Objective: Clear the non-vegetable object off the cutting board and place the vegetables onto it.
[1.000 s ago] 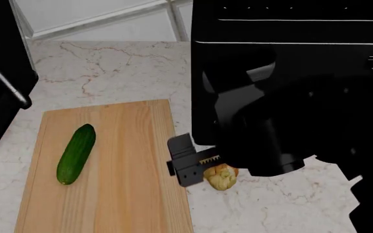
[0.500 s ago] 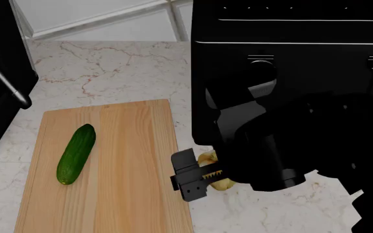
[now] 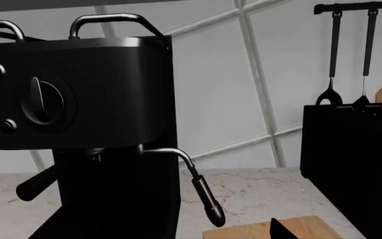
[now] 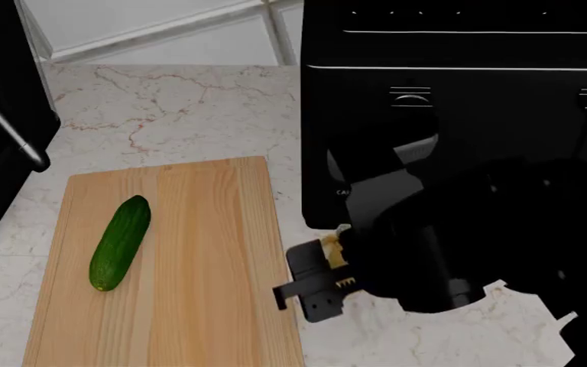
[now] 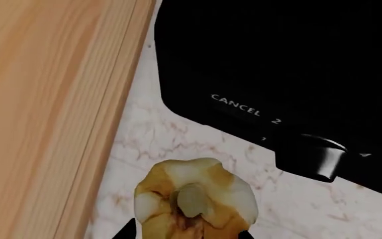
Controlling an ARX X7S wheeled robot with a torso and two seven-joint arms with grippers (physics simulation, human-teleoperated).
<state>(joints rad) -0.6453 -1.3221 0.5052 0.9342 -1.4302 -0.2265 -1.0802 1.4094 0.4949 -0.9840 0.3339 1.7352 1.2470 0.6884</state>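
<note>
On marble counter [image 4: 171,107] | cutting board [image 4: 202,252] | tiled wall [image 3: 231,74]

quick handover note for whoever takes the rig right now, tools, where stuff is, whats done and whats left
Right tool: down at the counter just off the cutting board's right edge, around the garlic bulb; the wrist view shows the bulb between the tips, but whether it is gripped cannot be told.
Left tool: not in view; its camera faces the coffee machine.
Cucumber: lying on the board, left half.
Meat: nowhere in view, and not on the board.
Done: board cleared of meat, cucumber placed.
Left: secure the bulb and set it on the board, probably on the bare right half.
</note>
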